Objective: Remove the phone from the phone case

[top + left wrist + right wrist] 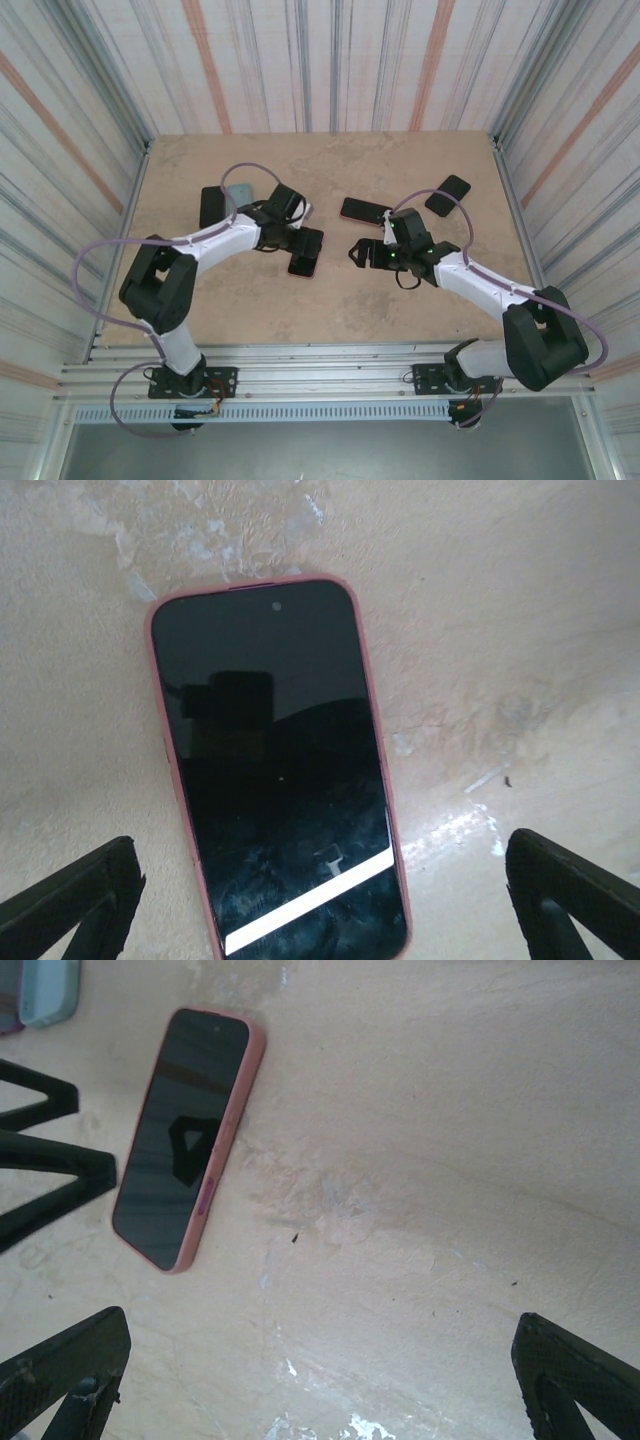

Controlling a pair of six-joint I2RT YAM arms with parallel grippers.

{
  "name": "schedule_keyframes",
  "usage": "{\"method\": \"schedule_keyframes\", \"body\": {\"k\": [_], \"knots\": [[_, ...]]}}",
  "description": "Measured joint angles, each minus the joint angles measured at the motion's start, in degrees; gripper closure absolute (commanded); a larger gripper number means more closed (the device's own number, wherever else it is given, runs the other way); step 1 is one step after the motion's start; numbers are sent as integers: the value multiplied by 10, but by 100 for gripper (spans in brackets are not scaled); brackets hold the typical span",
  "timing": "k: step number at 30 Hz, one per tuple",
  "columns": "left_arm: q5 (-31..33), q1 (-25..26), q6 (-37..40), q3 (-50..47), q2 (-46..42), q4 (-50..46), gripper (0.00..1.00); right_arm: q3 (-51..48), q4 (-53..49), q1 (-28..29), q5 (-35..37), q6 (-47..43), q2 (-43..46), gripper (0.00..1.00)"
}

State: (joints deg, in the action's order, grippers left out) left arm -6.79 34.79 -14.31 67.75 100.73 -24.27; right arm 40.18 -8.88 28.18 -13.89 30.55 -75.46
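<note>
While phone [280, 780] lies cased, other phones [365, 211] beyond

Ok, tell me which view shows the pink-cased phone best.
Left wrist view: the pink-cased phone lies face up and large inside the open left gripper, case rim clear along both sides. The right wrist view shows it smaller, at an angle, one side edge visible. The top external view shows it tiny.

**Bright, even light; one streak of glare**

Bright, diffuse light falls from above in all views. Shadows on the table [260, 310] are soft and faint. In the left wrist view a white glare stripe crosses the phone [280, 780] screen, and the tabletop beside it shines. Focus is sharp throughout.
</note>
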Motion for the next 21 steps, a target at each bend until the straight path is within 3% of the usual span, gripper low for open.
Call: {"method": "schedule_keyframes", "body": {"k": [21], "knots": [[95,38,-7,38,90,-21,7,-27,42,-6,-16,0,-2,1]]}}
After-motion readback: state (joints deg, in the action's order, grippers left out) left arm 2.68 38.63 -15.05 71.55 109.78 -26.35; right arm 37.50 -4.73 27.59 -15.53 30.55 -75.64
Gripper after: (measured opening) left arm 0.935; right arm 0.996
